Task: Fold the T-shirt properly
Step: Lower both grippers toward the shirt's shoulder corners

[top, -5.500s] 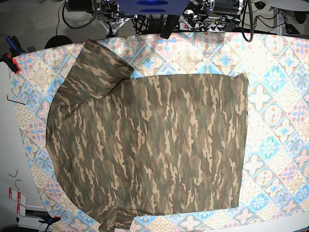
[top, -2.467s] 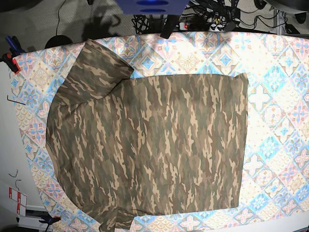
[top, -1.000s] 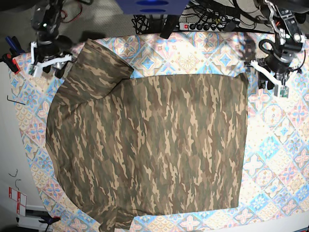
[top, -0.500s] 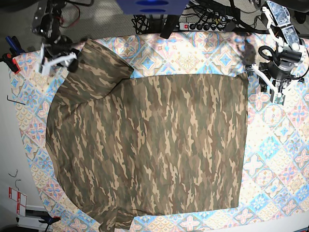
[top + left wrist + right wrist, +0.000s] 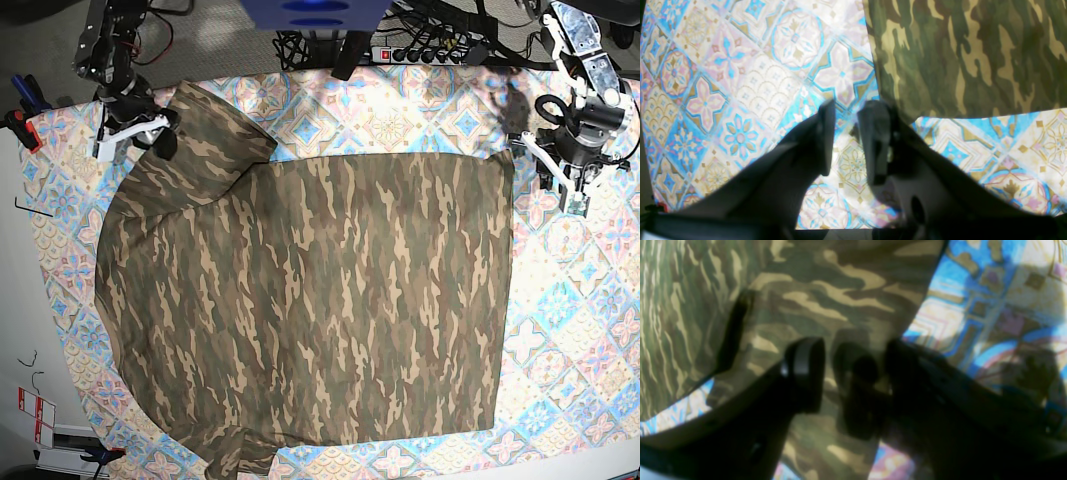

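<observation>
No fold made: the T-shirt [image 5: 310,300] lies flat; you have both end effectors, left [image 5: 846,140] and right [image 5: 846,373], unclenched, empty, at its corners.

A pastel diamond-patterned tablecloth [image 5: 580,300] covers the sunlit table.

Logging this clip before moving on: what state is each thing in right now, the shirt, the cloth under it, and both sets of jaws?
T-shirt: spread flat, unfolded, one sleeve angled out at the far corner.
Tablecloth: lying flat under the shirt.
Left gripper: jaws slightly apart, empty, beside the shirt's hem corner.
Right gripper: jaws apart, over the sleeve, holding nothing.
</observation>
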Action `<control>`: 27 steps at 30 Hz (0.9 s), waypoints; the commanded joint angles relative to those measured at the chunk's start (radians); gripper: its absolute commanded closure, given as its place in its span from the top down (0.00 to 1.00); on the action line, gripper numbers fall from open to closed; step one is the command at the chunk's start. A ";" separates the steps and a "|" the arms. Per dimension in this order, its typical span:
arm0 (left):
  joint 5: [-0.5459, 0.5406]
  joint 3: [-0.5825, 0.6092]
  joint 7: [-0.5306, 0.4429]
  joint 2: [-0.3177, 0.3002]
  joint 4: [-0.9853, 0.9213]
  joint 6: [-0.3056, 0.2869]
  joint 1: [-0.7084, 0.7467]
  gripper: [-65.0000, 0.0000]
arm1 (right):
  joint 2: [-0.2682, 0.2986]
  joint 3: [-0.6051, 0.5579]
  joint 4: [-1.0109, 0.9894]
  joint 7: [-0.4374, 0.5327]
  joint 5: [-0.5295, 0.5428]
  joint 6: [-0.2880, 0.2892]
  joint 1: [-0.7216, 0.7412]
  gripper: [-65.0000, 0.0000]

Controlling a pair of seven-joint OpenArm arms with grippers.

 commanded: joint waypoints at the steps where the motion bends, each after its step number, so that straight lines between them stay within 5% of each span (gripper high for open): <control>1: 0.013 -0.004 -0.016 -0.012 0.015 0.004 0.000 0.26 | -0.002 -0.011 -0.002 -0.090 0.006 0.004 -0.010 0.48; 7: 0.048 -0.004 -0.016 -0.012 0.015 0.004 -0.001 0.26 | 0.005 -0.079 0.007 -0.168 0.136 0.004 -0.015 0.48; 19: 0.048 -0.001 -0.023 -0.015 -0.049 -0.006 -0.015 0.26 | 0.015 -0.129 0.001 -0.185 0.135 0.004 -0.015 0.48; 24: 0.045 0.021 -0.023 -0.058 -0.214 -0.191 -0.106 0.26 | 0.025 -0.134 0.001 -0.185 0.135 0.004 -0.015 0.48; 27: 0.051 0.004 -0.023 -0.067 -0.341 -0.200 -0.172 0.26 | 0.026 -0.134 0.001 -0.185 0.135 0.004 -0.016 0.48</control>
